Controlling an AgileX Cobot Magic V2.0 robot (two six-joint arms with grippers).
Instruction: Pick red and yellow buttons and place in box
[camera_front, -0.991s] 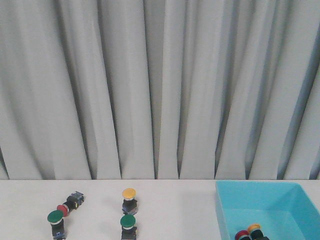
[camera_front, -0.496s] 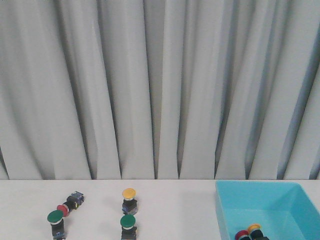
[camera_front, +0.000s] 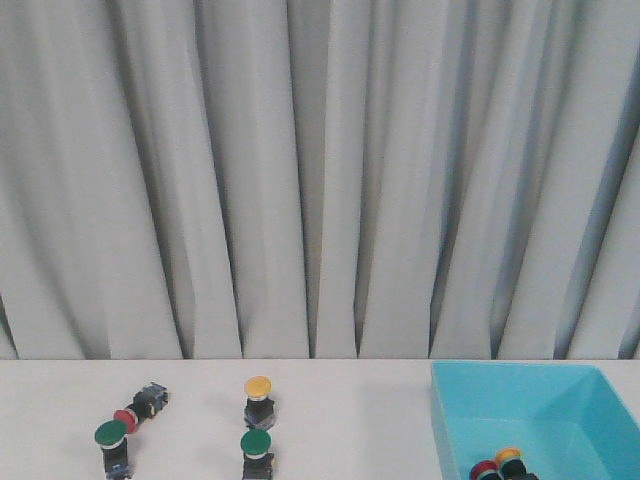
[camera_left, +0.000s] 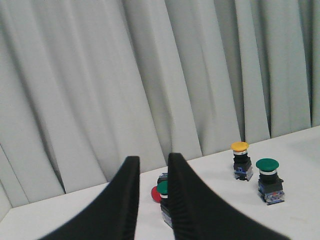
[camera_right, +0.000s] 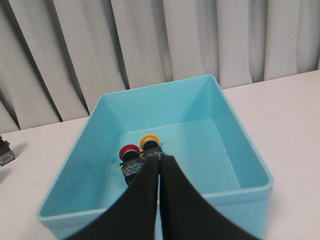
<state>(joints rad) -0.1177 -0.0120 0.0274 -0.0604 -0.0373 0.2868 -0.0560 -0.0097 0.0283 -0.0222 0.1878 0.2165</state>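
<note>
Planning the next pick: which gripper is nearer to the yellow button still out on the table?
Left. The left gripper hangs short of the table's button cluster, with the yellow button farther off to the right. The right gripper hangs above the box, away from it.

We see red (camera_front: 124, 416), yellow (camera_front: 258, 386) and green buttons (camera_front: 110, 433) on a white desk (camera_front: 340, 420), a cyan box (camera_front: 455, 400), grey curtains (camera_front: 320, 180).

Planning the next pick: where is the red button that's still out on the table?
In the front view the red button lies tipped over at the table's left, touching the left green button, well left of the yellow button.
</note>
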